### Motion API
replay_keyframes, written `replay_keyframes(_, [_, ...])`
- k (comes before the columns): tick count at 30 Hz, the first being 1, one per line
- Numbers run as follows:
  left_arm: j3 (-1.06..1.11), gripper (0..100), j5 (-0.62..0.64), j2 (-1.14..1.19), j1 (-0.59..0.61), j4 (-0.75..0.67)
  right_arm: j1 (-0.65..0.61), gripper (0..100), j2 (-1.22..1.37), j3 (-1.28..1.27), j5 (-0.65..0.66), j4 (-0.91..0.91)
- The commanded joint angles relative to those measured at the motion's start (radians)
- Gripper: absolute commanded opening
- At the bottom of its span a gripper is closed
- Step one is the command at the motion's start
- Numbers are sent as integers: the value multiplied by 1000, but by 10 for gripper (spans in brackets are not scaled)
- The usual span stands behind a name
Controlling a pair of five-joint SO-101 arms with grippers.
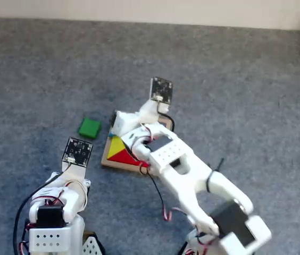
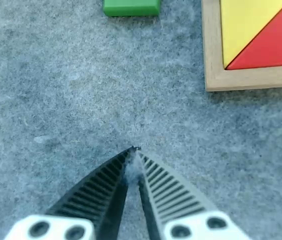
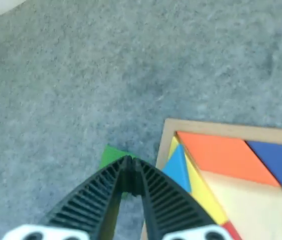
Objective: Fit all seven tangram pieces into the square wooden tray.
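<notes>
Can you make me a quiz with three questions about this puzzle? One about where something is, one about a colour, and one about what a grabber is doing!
1. Where is the green piece?
A. Inside the wooden tray
B. On the grey carpet, outside the tray
C. Held up in a gripper

2. What colour is the triangle touching the yellow piece in the tray?
A. Red
B. Purple
C. Black

3. How is the left gripper?
A. Wide open
B. Holding the green piece
C. Shut, with nothing in it

Answers:
1 B: the high view shows it lying on the carpet, apart from the tray.
2 A: the left wrist view shows red right against yellow.
3 C: its fingers meet at the tips over bare carpet.
</notes>
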State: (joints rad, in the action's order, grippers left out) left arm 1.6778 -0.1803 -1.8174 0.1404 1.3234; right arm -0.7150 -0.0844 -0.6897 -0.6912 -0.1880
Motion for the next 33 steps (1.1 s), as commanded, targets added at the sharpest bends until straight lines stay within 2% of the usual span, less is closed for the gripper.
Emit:
replay_keyframes(1, [18, 5, 3, -7, 12, 3, -7, 4, 62, 125, 75, 19])
replay_keyframes(16, [18, 5, 3, -7, 12, 3, -1, 4, 223, 185, 167, 16])
replay_keyframes(24, [18, 5, 3, -7, 12, 3, 12, 4, 223, 196, 163, -245])
replay_keyframes(33, [18, 5, 3, -7, 12, 3, 64, 4, 222, 189, 161, -274])
